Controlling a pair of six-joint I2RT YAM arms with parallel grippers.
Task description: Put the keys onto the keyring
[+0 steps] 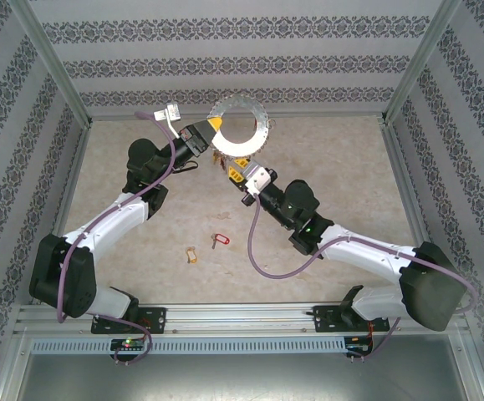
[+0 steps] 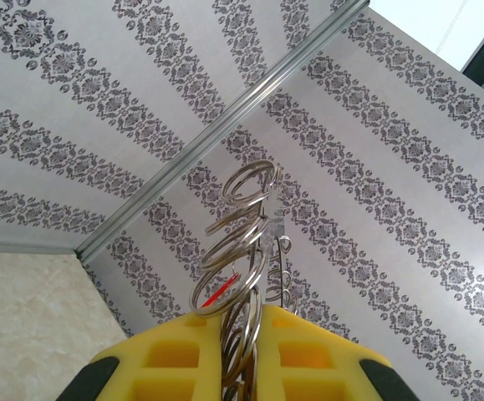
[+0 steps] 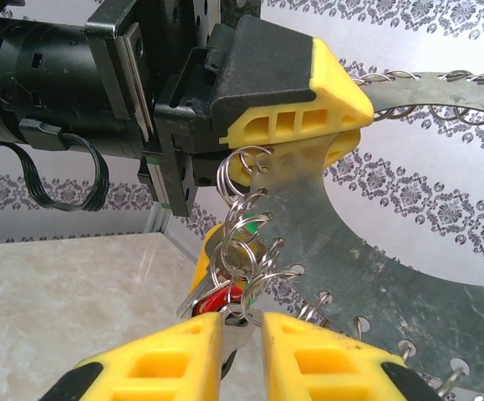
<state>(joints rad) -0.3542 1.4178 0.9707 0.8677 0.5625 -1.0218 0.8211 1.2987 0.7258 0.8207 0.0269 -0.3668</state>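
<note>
The keyring (image 1: pixel 261 134), a broad flat metal hoop with small wire loops threaded through holes along its rim, is held aloft at the far end of the table (image 1: pixel 342 175), its open centre framing the patterned back wall. A tangle of silvery split rings (image 3: pixel 242 230) dangles from its lower edge, with a red piece among them, possibly a tag. The keys lie flat on the tabletop well short of it: the red-tagged key (image 1: pixel 220 240) just beside the tan-tagged key (image 1: pixel 192 255), close together but apart.
</note>
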